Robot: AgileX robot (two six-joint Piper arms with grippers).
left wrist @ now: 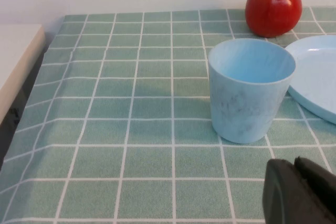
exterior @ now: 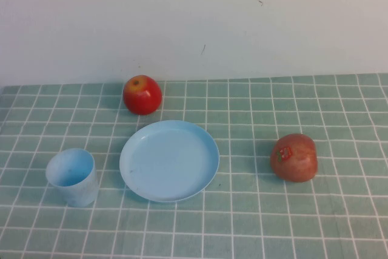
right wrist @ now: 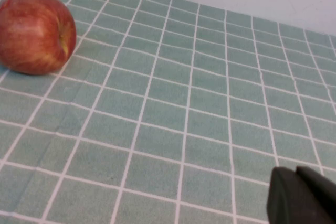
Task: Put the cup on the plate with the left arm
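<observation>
The light blue cup [exterior: 71, 177] stands upright and empty on the green checked cloth at the front left. The round light blue plate [exterior: 170, 161] lies just to its right, empty, with a small gap between them. Neither arm shows in the high view. In the left wrist view my left gripper [left wrist: 295, 163] is shut and empty, well above the cloth a short way in front of the cup [left wrist: 251, 90], with the plate's edge [left wrist: 317, 72] beside it. In the right wrist view my right gripper [right wrist: 295, 171] is shut and empty over bare cloth.
A red apple [exterior: 142, 94] sits behind the plate near the wall, also in the left wrist view [left wrist: 273, 7]. A second reddish apple with a sticker [exterior: 294, 158] lies right of the plate, also in the right wrist view [right wrist: 34, 32]. The cloth's left edge meets a white surface [left wrist: 16, 56].
</observation>
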